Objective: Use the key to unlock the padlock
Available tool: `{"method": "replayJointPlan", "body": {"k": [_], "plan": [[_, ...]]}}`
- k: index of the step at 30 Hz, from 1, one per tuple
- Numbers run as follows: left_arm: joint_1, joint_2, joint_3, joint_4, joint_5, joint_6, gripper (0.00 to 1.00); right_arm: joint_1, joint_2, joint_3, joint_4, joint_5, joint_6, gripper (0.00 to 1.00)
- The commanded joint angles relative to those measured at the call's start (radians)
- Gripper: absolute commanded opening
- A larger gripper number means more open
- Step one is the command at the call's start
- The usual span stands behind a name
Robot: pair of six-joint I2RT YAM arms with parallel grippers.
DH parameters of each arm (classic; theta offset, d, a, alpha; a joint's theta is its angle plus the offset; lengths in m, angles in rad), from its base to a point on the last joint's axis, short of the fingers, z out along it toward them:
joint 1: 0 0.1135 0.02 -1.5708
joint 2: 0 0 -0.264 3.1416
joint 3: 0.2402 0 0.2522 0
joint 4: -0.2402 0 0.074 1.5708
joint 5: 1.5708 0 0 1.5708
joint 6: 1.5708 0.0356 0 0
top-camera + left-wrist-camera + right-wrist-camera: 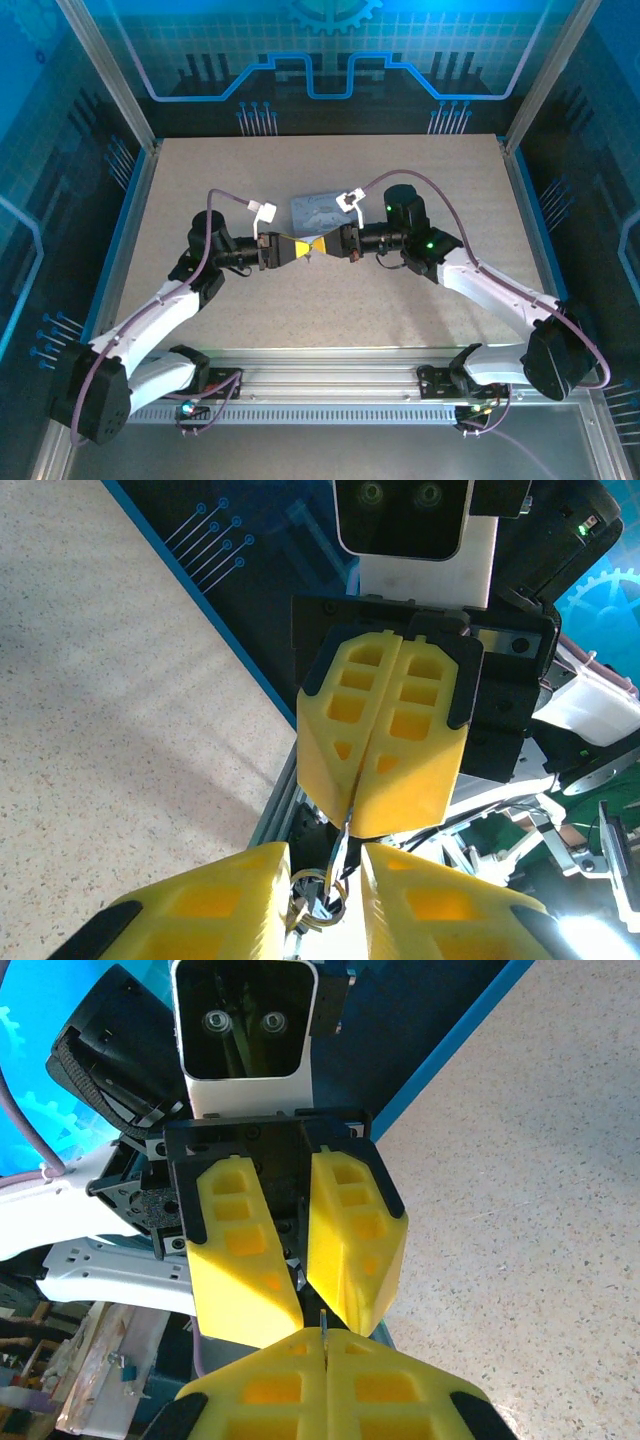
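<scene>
Currently both arms meet nose to nose above the middle of the tabletop [420, 310], in front of the pale tin [318, 208], with the yellow tips almost touching. Right pincer [325, 1338] is closed, fingers pressed flat together with no gap. The key [323, 1322] is pinched in the seam as a thin dark sliver poking out past the tips. From the left wrist view the same sliver comes out of the closed right tips and points down into the gap of the left pincer [325, 865]. Left pincer fingers stand a little apart. Between them sits the key with its key ring, small and silvery, with ring-like loops showing, held off the tabletop. Key reaches between the left fingers, but I cannot tell where its tip ends or whether it is to be handed over. I also cannot tell whether the left pads actually clamp the key or just flank it, since contact on the far side is hidden.
</scene>
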Motion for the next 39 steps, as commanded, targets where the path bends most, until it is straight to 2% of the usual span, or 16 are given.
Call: {"method": "replayJointPlan", "body": {"k": [1,6,10,15,16,17,20,21,23,25,28,30,33,39], "plan": [[-0.005,0.010,-0.010,0.049,0.031,-0.010,0.21,-0.005,0.008,-0.004,0.033,-0.004,0.011,0.00],[-0.005,0.019,-0.014,0.071,0.040,-0.025,0.15,-0.004,0.009,-0.004,0.033,0.002,0.010,0.00],[-0.005,0.022,-0.017,0.075,0.045,-0.028,0.00,-0.003,0.012,-0.006,0.028,0.011,0.010,0.00],[-0.005,0.014,-0.021,0.072,0.030,-0.016,0.00,-0.003,0.012,0.000,-0.008,0.055,0.005,0.00],[-0.004,0.010,-0.022,0.066,0.024,-0.010,0.00,-0.003,0.012,0.003,-0.023,0.067,0.002,0.03],[-0.002,0.005,-0.022,0.052,0.013,0.002,0.00,-0.003,0.012,0.007,-0.040,0.081,0.001,0.09],[0.009,-0.019,-0.021,-0.043,-0.034,0.060,0.00,-0.006,0.008,0.006,-0.067,0.116,-0.005,0.47],[0.014,-0.030,-0.020,-0.095,-0.056,0.087,0.00,-0.010,0.007,0.001,-0.070,0.123,-0.007,0.56],[0.026,-0.055,-0.017,-0.209,-0.113,0.142,0.00,-0.012,0.005,-0.001,-0.091,0.156,-0.008,0.65],[0.038,-0.082,-0.018,-0.305,-0.167,0.187,0.00,-0.015,0.008,0.002,-0.140,0.225,-0.019,0.68],[0.051,-0.125,-0.027,-0.432,-0.261,0.238,0.00,-0.006,0.044,0.033,-0.274,0.403,-0.059,0.68],[0.053,-0.148,-0.033,-0.491,-0.300,0.267,0.00,0.033,0.095,0.070,-0.371,0.585,-0.097,0.65],[0.055,-0.172,-0.047,-0.537,-0.320,0.283,0.00,0.091,0.194,0.120,-0.454,0.807,-0.075,0.63],[0.059,-0.236,-0.072,-0.616,-0.338,0.321,0.00,0.169,0.389,0.193,-0.487,1.061,0.017,0.61]]}}
